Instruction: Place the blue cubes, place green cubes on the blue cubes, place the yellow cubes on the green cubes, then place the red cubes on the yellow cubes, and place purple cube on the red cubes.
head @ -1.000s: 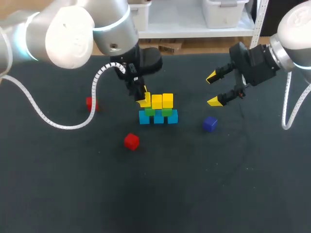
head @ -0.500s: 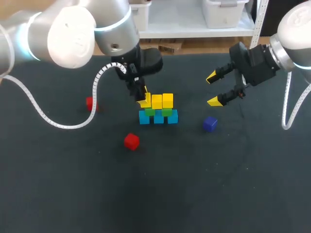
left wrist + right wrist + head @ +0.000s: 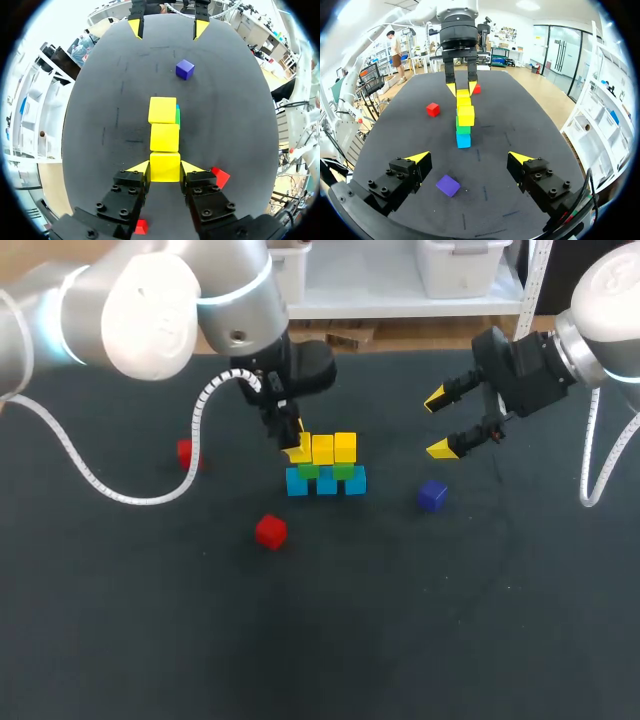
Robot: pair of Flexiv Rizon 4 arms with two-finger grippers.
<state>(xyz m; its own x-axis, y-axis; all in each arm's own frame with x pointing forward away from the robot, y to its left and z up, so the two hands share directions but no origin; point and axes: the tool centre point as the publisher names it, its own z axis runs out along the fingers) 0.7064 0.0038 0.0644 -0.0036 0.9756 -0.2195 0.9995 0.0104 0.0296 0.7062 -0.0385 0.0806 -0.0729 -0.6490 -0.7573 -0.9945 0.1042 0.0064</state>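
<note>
Barely anything is moving since a second ago: the left gripper [image 3: 165,168] is still pinching a small yellow cube [image 3: 165,165] atop the green cubes [image 3: 343,471] and blue cubes [image 3: 327,483] mid-worktop [image 3: 400,620]. Two red cubes [image 3: 271,531] are lying toward the left edge and a purple cube [image 3: 432,495] toward the right edge. The right gripper [image 3: 439,423] is hanging wide open, holding nothing.
</note>
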